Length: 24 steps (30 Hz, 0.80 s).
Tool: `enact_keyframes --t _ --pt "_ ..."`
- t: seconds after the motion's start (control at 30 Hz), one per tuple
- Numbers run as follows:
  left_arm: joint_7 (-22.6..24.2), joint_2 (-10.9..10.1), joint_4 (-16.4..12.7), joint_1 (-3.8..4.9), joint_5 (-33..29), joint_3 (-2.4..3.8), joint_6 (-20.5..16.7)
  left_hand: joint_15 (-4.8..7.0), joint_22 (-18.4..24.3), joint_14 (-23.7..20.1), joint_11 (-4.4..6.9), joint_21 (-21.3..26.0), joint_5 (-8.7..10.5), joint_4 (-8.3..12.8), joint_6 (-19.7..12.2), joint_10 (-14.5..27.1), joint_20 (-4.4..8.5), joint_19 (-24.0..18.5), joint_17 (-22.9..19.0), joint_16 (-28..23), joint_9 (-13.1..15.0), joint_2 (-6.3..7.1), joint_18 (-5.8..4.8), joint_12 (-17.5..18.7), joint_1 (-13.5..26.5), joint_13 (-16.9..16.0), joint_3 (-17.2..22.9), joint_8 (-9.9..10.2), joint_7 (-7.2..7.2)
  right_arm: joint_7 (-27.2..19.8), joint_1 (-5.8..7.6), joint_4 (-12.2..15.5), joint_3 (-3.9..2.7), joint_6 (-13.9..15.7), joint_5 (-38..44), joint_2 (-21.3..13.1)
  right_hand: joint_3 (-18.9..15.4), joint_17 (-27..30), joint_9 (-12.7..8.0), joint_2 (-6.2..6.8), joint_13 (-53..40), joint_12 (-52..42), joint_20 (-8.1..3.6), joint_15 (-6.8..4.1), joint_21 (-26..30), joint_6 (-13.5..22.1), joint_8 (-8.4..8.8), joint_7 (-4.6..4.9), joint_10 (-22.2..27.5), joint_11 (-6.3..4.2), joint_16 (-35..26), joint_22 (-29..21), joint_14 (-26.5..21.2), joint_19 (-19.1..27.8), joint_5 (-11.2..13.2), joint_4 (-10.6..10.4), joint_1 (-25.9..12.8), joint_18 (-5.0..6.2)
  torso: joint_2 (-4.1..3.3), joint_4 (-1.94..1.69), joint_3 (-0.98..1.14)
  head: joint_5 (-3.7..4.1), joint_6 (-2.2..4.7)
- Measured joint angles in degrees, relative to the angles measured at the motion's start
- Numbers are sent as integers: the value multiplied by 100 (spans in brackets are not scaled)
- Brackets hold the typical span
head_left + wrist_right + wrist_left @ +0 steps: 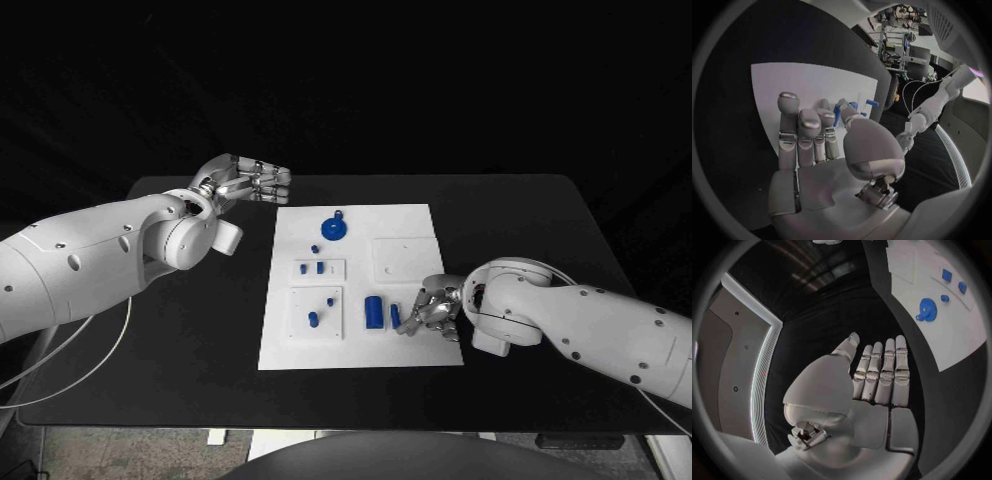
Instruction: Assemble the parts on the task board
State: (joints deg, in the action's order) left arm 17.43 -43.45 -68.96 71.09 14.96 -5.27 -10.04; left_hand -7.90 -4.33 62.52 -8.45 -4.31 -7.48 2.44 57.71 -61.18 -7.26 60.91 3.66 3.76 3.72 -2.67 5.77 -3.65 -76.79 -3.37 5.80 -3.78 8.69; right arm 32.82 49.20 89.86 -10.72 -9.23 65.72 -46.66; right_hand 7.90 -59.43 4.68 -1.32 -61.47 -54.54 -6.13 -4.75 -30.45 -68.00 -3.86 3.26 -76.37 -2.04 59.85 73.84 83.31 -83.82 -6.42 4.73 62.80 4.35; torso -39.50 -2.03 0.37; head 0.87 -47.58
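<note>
Scene: a white board [411, 345] lies mid-tabletop [534, 215], with small blue parts on it.
Step in hand: judged as a pick-up at the board's near right, where the right hand [434, 310] reaches down beside two upright blue pegs.
Right hand: fingers curled just right of the pegs; in the right wrist view a blue piece shows between the fingertips [809, 119], but whether it is gripped I cannot tell.
Left hand [248, 181]: off the board at the far left, above the tabletop, fingers together and holding nothing.
Next move: likely needs a firm pinch on one peg, a straight lift, then lining it up with a recess.
Gear [333, 230]: one, round, at the board's far middle.
Pegs by the right hand: two, a thicker peg [374, 310] and a thinner one [395, 315].
Other small blue pieces: about five, left of centre; too small to name.
</note>
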Motion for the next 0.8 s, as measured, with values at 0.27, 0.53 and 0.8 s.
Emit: enact_keyframes --t 0.27,0.53,0.8 --pt "-4 4 5 0 0 -2 5 0 0 0 0 0 0 0 0 0 0 0 0 0 0 0 0 0 0 0 0 0 0 36 0 -45 -1 58 14 73 535 -6 -9 -195 7 0 0 0 0 -12 6 -11 0 0 0 3 0 0 205 160 -150 0 0 -1 -3 -1 -12" --pt "-10 8 9 0 0 -5 13 0 0 0 0 0 0 0 0 0 0 0 0 0 0 0 0 0 0 0 0 0 0 93 3 -109 -3 81 23 155 884 -12 2 -215 7 0 0 0 0 -52 -13 -27 0 0 0 3 0 0 -48 290 -172 0 1 -1 -4 -6 -23" --pt "-22 9 11 0 0 -9 25 0 0 0 0 0 0 0 0 0 0 0 0 0 0 0 0 0 0 0 0 0 0 186 18 -191 -21 -34 21 223 1070 10 43 -145 32 22 0 0 0 -94 -22 -44 0 0 -15 -7 0 0 -506 733 -102 0 1 -1 -4 -7 -36"
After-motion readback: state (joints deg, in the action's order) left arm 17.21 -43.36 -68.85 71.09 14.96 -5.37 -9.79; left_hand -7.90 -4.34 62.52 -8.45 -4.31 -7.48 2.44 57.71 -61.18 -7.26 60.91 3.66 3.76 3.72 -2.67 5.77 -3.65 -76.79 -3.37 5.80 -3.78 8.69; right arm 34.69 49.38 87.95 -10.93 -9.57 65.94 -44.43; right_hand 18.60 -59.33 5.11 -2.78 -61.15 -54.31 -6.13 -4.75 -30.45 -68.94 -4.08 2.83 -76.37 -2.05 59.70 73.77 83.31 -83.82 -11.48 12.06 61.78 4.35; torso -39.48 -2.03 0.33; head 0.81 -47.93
